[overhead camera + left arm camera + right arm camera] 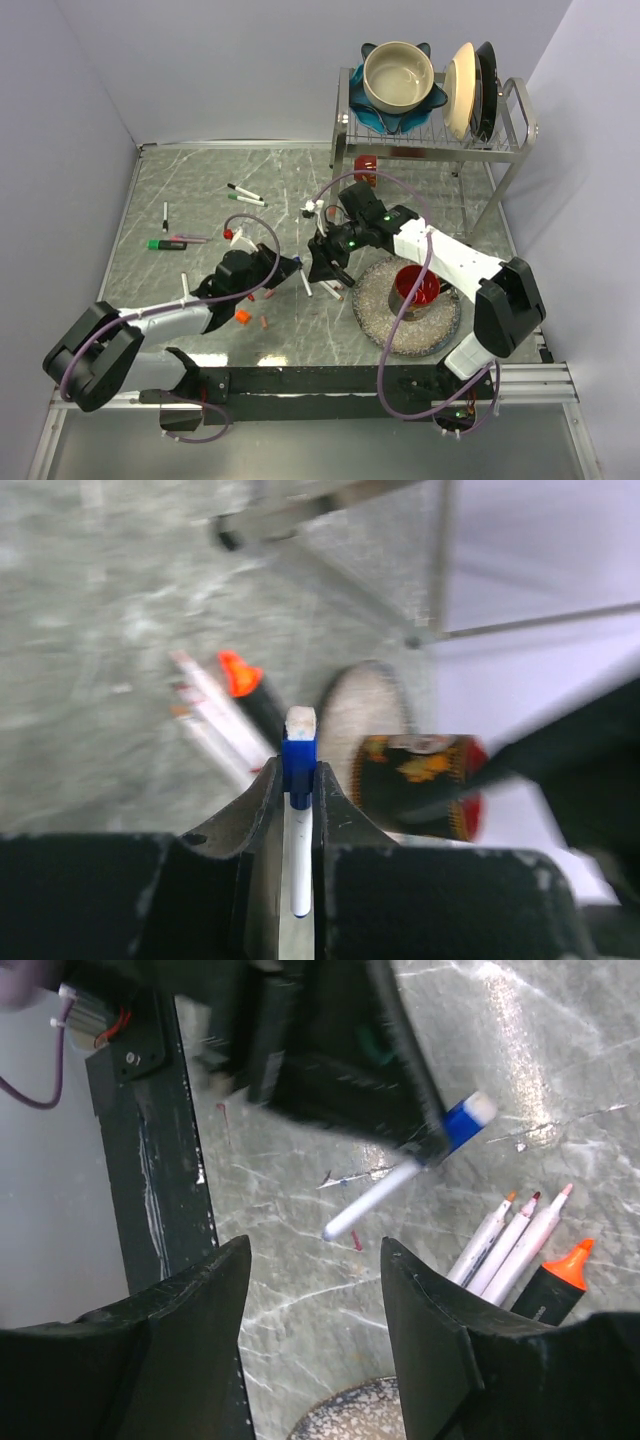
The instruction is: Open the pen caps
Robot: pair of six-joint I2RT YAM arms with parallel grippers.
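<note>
My left gripper (298, 772) is shut on a slim white marker (298, 860), its jaws pressing a blue pen cap (298, 758) on the marker's end. In the top view the left gripper (284, 268) is at the table's middle, held above the surface. In the right wrist view the blue pen cap (465, 1120) and white barrel (375, 1200) stick out of the left gripper. My right gripper (315, 1250) is open and empty, just beside it (326, 262). An orange cap (242, 316) and a red cap (229, 234) lie loose on the table.
Several uncapped white markers (505, 1245) and an orange highlighter (555, 1285) lie near the speckled plate (380, 318), which holds a red cup (416, 286). A green highlighter (165, 244) and more markers (246, 196) lie at the left. A dish rack (500, 148) stands at the back right.
</note>
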